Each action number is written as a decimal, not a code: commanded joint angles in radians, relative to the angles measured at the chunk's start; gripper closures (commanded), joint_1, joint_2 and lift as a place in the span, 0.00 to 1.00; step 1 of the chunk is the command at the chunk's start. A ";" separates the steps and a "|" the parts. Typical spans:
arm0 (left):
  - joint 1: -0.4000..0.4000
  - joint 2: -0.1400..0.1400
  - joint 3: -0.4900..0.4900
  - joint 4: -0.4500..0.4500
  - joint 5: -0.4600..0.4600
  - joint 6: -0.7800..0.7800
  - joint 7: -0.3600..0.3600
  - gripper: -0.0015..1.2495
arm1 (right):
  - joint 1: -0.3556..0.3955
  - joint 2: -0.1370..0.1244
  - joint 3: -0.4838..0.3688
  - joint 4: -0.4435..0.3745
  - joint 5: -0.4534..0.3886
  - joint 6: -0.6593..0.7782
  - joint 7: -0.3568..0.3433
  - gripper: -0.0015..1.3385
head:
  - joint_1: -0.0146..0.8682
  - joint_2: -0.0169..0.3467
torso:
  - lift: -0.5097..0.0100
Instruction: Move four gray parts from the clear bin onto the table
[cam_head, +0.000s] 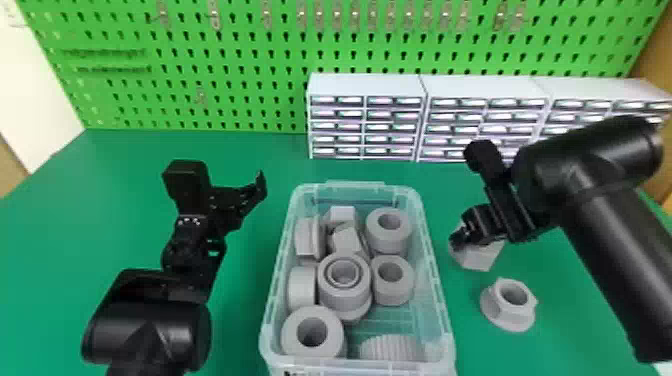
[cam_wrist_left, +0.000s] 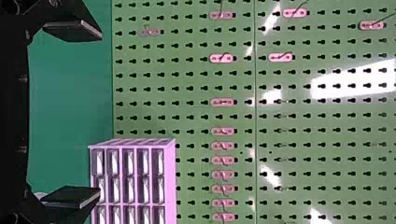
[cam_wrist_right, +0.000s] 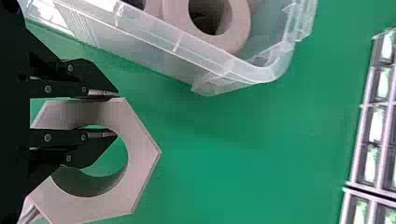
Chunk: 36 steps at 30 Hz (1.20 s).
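Observation:
At the right of the clear bin (cam_head: 442, 300) in the head view, my right gripper (cam_head: 459, 239) is shut on a gray hexagonal part (cam_head: 477, 257), low over the table or on it; which, I cannot tell. In the right wrist view the wall of the hexagonal part (cam_wrist_right: 142, 154) is pinched at my right gripper (cam_wrist_right: 105, 114), one finger inside the hole and one outside. A gray flanged part (cam_head: 509, 304) lies on the table nearer the front. Several gray parts (cam_head: 345, 295) fill much of the bin. Left of the bin, my left gripper (cam_head: 227, 182) stands open; the left wrist view shows its fingers (cam_wrist_left: 74, 28) wide apart around nothing.
White drawer cabinets (cam_head: 367, 87) stand behind the bin and to the right, against a green pegboard (cam_head: 200, 65). The bin's right wall is close beside my right gripper. My right forearm (cam_head: 605, 240) extends over the right side of the green table (cam_head: 250, 290).

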 joint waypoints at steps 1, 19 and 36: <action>0.000 0.000 0.000 0.002 0.000 0.000 0.000 0.10 | 0.003 0.003 0.013 0.035 0.008 -0.028 0.009 0.75 | 0.80 0.24 | 0.88; -0.003 0.000 -0.006 0.003 0.005 0.000 0.005 0.09 | 0.012 0.014 0.033 0.150 0.021 -0.145 0.054 0.75 | 0.80 0.24 | 0.88; -0.005 0.000 -0.011 0.005 0.006 0.000 0.006 0.09 | 0.017 0.019 0.039 0.227 0.021 -0.190 0.061 0.75 | 0.80 0.24 | 0.88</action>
